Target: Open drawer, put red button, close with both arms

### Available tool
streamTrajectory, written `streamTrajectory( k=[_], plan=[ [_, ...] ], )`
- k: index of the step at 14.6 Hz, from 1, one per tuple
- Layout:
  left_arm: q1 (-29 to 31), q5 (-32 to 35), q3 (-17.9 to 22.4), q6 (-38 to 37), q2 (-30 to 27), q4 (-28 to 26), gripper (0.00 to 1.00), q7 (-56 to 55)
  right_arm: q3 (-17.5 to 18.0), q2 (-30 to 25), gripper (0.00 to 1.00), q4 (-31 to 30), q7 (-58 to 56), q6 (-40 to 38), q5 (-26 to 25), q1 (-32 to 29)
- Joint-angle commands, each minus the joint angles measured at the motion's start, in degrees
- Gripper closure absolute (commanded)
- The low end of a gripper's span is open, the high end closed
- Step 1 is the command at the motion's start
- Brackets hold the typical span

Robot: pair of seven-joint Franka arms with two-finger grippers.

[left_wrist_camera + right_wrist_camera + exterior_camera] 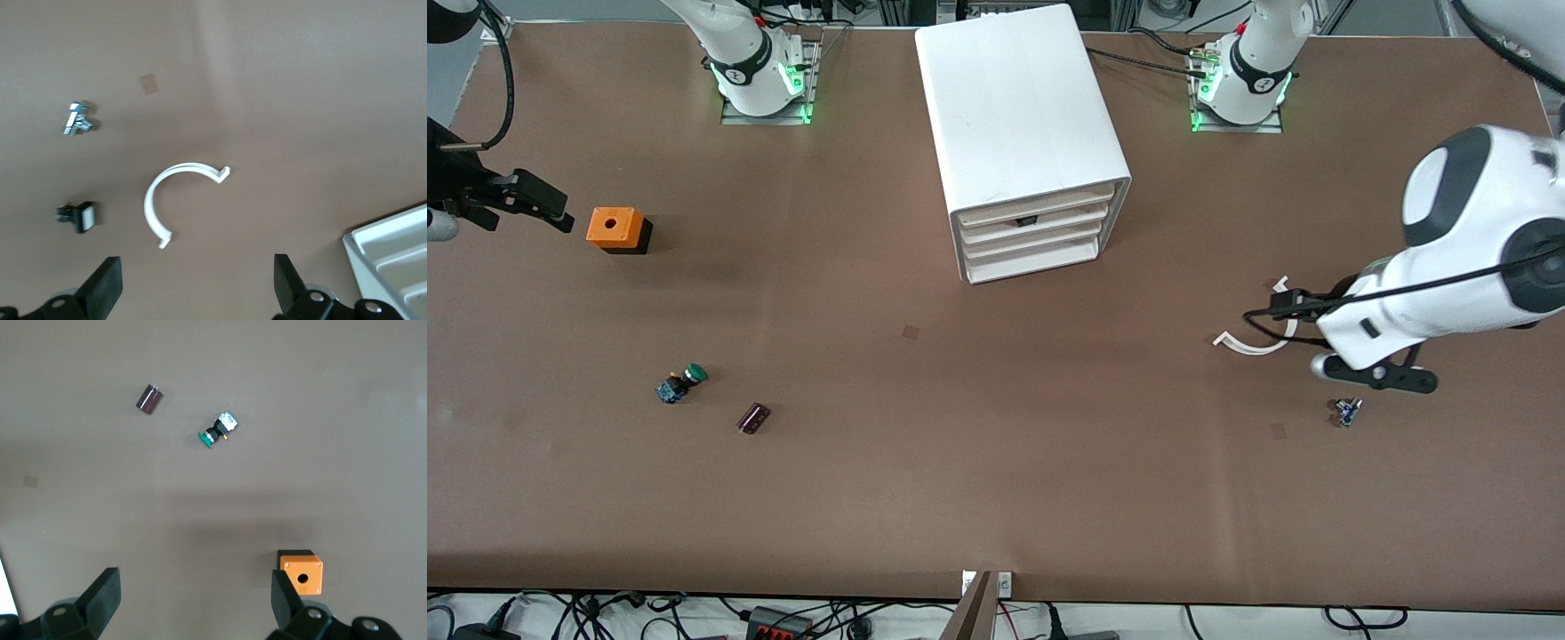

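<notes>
- The left gripper (193,283) is held in the air with its fingers spread wide on nothing, over a white curved clip (175,200).
- The right gripper (193,600) is likewise spread and empty, near an orange box (301,573).
- The drawer cabinet (1032,151) is set between both grippers, within either arm's reach, every drawer shut.
- No red button is seen: it may be shut inside or out of view.

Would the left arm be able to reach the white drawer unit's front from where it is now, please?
Probably yes. The left gripper hangs open above the white clip, and only bare table lies between it and the drawer unit, all drawers shut.
</notes>
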Motion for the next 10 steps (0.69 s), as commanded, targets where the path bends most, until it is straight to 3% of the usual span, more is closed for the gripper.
streamTrajectory(
  k=[1, 3, 4, 7, 10],
  plan=[
    [-2.7, -6.3, 9.1, -2.5, -8.1, -2.4, 0.0, 8.4, 0.5, -0.9, 0.0, 0.1, 0.9, -0.9, -0.6, -0.6],
    [-9.9, -8.9, 19.9, -3.3, -11.8, -3.4, 0.0, 14.1, 0.6, -0.8, 0.0, 0.0, 0.9, -0.7, -0.8, -0.6],
    [-13.4, -9.1, 23.4, -2.8, -14.8, -5.8, 0.0, 14.8, 0.5, -0.8, 0.0, 0.0, 0.8, -0.7, -1.0, -0.6],
    [-14.8, -8.4, 24.8, 3.1, -21.9, -14.1, 0.0, 11.1, 0.5, -0.7, 0.0, 0.0, 0.5, -0.5, -1.0, -0.6],
    [-15.2, -8.3, 25.8, 4.0, -22.7, -15.5, 0.0, 1.9, 0.6, -0.7, 0.0, -0.1, 0.5, -0.4, -1.0, -0.6]
  ],
)
